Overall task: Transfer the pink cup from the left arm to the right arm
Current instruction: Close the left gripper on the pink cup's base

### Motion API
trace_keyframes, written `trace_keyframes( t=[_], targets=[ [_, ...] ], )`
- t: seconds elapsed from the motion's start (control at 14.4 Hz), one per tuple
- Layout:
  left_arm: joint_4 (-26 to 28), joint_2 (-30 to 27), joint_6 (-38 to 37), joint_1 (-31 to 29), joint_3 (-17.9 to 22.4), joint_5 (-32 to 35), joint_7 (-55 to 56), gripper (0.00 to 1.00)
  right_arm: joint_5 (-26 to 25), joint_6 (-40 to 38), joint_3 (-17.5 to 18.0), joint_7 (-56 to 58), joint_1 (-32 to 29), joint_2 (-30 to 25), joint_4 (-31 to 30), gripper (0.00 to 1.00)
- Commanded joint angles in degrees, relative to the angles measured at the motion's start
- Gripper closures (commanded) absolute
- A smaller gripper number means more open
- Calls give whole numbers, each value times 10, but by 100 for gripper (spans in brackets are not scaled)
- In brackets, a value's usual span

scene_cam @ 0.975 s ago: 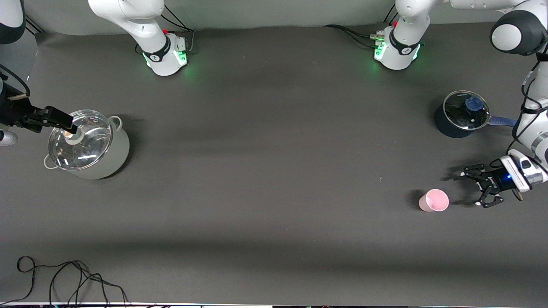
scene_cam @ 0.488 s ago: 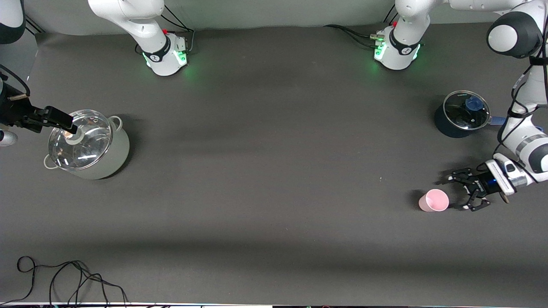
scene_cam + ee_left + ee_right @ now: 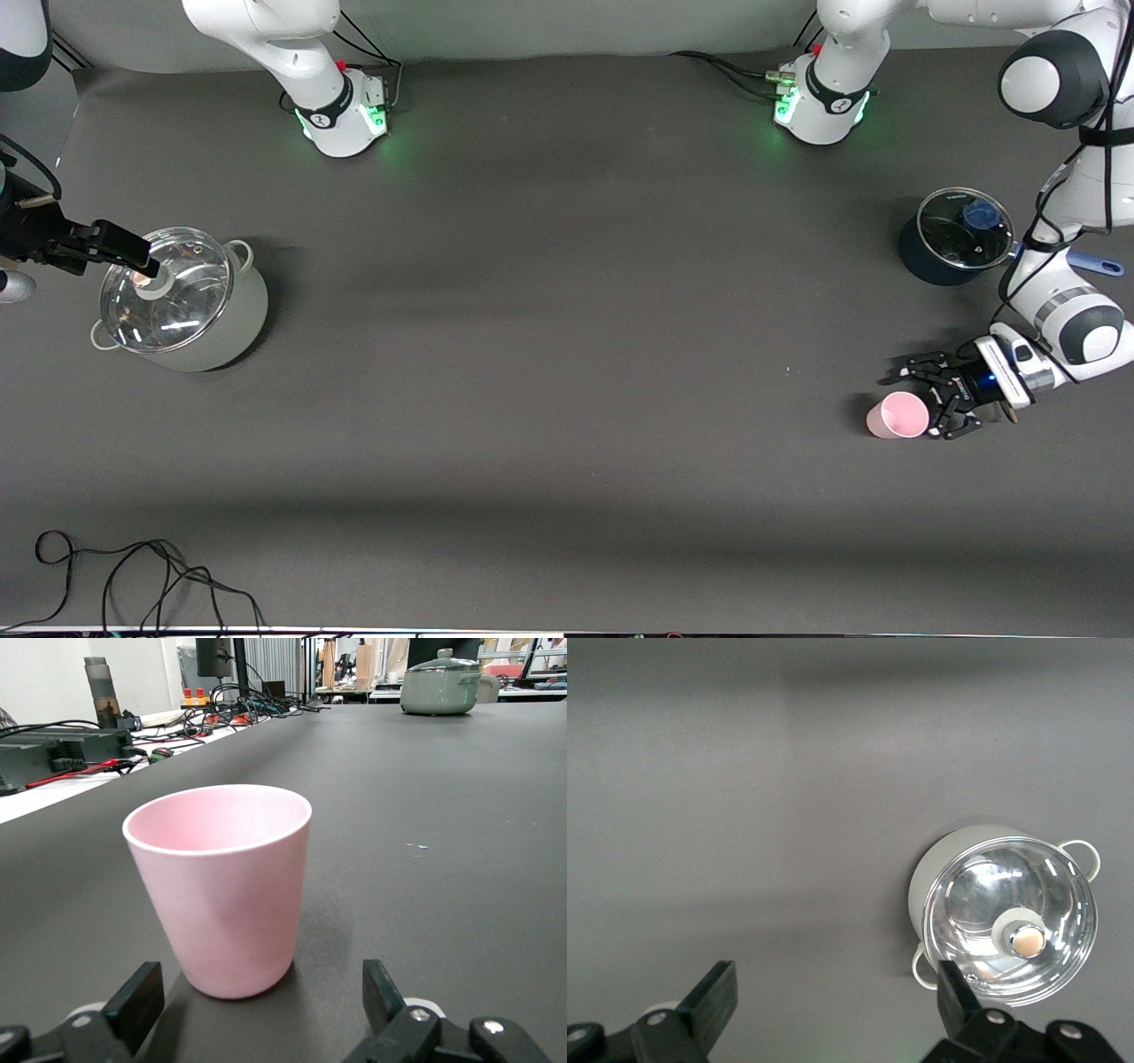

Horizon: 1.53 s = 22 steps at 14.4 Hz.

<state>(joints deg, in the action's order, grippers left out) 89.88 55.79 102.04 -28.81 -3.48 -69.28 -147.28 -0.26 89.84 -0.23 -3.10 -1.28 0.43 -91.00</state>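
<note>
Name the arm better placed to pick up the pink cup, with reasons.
Left. The left gripper sits open right beside the upright pink cup, fingers either side. The right gripper hangs open over the grey pot.

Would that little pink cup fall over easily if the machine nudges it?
Probably: the pink cup stands upright on its narrower base, so a high nudge may tip it. It looks like thin, empty plastic, likely light. Its smooth tapered wall might slip upward between closing fingers.

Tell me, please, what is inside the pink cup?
The pink cup stands upright on the table, and the upper inner wall shows bare pink. Its bottom is hidden by the rim, so whether anything lies there cannot be told.
</note>
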Motion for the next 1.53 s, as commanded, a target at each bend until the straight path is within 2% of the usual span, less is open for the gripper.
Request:
trace_keyframes(
  t=[0.0, 0.56, 0.63, 0.77, 0.84, 0.91, 1.11, 1.32, 1.46],
  targets=[
    [14, -5, 15, 6, -5, -19, -12, 0, 10, -8, -2, -1, 1, 5, 12, 0],
    [18, -2, 31, 23, -11, -53, -7, 1, 10, -9, -2, -1, 1, 4, 11, 0],
    [18, -2, 31, 23, -11, -55, -6, 4, 10, -9, -2, -1, 1, 4, 11, 0],
    [21, -2, 31, 23, -11, -55, -7, 26, 10, -9, -2, -1, 1, 4, 11, 0],
    [21, -3, 31, 23, -12, -55, -7, 34, 10, -9, -2, -1, 1, 4, 11, 0],
    [21, -4, 31, 22, -11, -55, -6, 37, 10, -9, -2, -1, 0, 4, 12, 0],
    [18, -17, 39, 32, -11, -54, 40, 42, 10, -9, -2, -4, 1, 4, 11, 0],
    [28, -77, 54, 71, -11, -48, 169, 44, 11, -10, -3, -15, 1, 2, 11, 1],
    [61, -116, 79, 96, -12, -51, 208, 44, 17, -11, -6, -66, 1, 1, 12, 1]
  ],
)
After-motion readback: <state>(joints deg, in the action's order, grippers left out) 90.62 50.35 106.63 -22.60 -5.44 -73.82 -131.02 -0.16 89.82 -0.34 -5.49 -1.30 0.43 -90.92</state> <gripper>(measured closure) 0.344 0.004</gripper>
